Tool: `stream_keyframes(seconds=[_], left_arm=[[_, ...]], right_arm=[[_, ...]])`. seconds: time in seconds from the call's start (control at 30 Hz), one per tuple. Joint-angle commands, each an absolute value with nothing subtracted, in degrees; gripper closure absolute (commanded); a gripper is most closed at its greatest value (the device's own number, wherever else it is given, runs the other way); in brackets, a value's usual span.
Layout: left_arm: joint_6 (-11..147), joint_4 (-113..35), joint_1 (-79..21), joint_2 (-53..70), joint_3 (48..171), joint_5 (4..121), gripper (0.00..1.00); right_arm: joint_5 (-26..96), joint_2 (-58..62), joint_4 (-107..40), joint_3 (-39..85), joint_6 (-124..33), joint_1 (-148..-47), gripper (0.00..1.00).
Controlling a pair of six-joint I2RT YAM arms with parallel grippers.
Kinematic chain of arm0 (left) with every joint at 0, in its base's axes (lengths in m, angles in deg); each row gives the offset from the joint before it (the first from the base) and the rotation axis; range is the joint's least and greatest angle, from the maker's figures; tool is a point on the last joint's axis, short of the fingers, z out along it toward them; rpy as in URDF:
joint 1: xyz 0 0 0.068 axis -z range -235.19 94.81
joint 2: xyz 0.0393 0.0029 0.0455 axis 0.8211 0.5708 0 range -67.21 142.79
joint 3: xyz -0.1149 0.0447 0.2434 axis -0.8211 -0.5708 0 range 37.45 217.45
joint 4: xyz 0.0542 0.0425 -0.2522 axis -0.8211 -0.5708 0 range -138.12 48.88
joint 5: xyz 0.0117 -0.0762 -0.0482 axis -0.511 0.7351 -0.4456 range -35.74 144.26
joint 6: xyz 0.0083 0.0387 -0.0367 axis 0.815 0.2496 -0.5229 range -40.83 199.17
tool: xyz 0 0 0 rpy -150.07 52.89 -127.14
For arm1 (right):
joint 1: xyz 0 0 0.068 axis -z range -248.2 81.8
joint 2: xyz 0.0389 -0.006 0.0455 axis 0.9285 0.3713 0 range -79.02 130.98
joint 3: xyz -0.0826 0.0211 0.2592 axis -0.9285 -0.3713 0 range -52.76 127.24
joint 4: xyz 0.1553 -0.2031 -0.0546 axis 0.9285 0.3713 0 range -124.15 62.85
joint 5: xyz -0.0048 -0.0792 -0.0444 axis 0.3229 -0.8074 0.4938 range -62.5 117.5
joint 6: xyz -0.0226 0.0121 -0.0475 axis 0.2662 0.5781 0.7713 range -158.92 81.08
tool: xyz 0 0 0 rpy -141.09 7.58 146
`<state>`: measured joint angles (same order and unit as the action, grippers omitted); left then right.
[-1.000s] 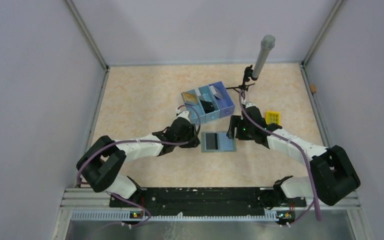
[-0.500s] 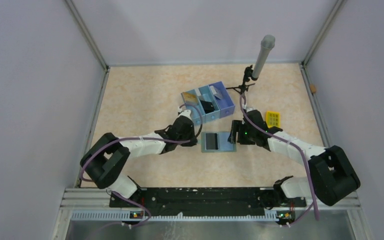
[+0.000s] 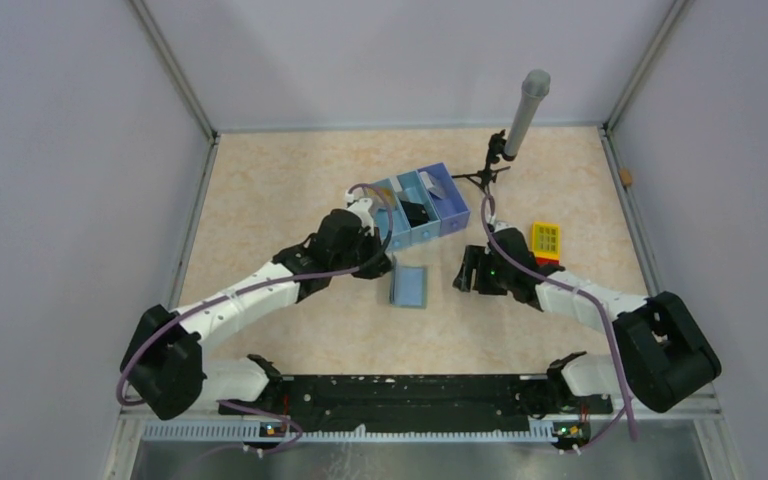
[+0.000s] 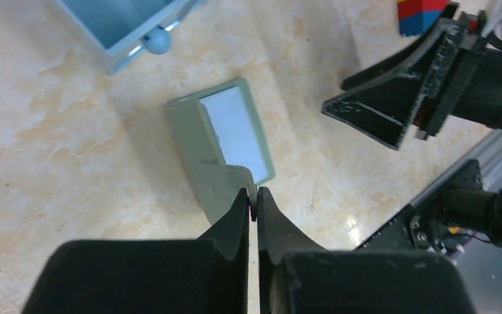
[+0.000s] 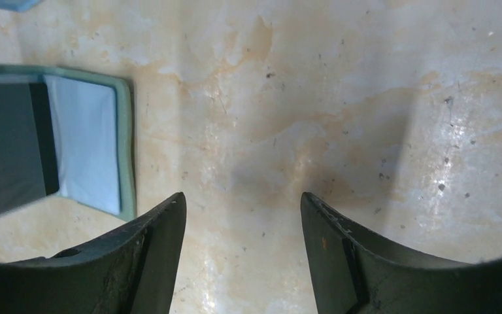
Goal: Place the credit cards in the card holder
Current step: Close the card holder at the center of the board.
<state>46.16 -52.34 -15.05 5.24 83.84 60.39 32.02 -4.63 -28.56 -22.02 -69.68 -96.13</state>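
Here, on the beige worktop (image 3: pixel 260 200), the blue tray (image 3: pixel 422 235) stands just behind the card holder (image 3: pixel 410 287), which lies near the middle, half folded, one grey-green flap raised over its light blue inside. The left end effector (image 4: pixel 253 196) is pinched shut on the edge of that raised flap. The right end effector (image 5: pixel 242 196) hovers just right of the holder, jaws apart and empty, and a dark card (image 5: pixel 6 150) shows inside the holder.

Card holder (image 4: pixel 199 137): grey-green outside, light blue inside. Table (image 5: pixel 366 98): beige, marbled with tan veins. Tray (image 3: pixel 452 212): blue. Left gripper (image 4: pixel 253 193) and right gripper (image 5: pixel 242 204): black.
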Motion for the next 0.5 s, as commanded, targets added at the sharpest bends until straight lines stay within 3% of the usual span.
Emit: stream_keyframes(seconds=[0.0,0.4,0.47], left_arm=[[47.74,-50.85,-15.08,8.46,87.7,70.36,1.0],[39.54,-34.87,-12.26,26.78,89.63,77.47,1.0],[38.84,-33.51,-12.17,27.95,89.02,77.8,0.82]], right_arm=[[33.62,-3.73,-35.74,-24.25,-72.74,-95.95,0.37],[32.14,-3.38,-41.38,-27.97,-76.73,-97.91,0.41],[32.36,-3.99,-41.46,-28.02,-76.71,-98.0,0.4]])
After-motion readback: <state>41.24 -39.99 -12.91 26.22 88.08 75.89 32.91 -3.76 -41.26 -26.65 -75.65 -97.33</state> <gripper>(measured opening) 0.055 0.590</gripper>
